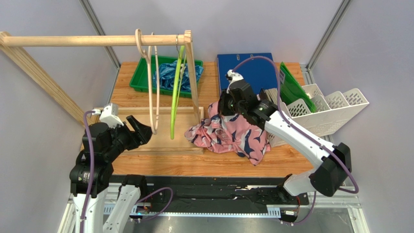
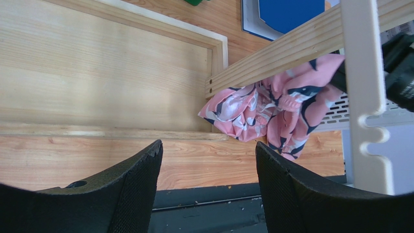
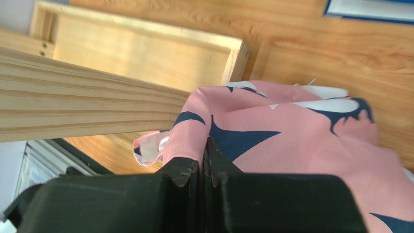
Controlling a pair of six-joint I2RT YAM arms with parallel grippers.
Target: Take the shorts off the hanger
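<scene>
The pink shorts with dark-blue and white shapes lie bunched on the table right of the rack base; they also show in the left wrist view and the right wrist view. My right gripper is shut on their upper edge. The blue-teal shorts lie in a green tray at the back. Two empty hangers, a wooden one and a lime-green one, hang on the rod. My left gripper is open and empty, left of the hangers.
The wooden rack base lies on the table. A blue binder, green folders and a white file organiser stand at the back right. The wooden hanger is close to the left wrist camera.
</scene>
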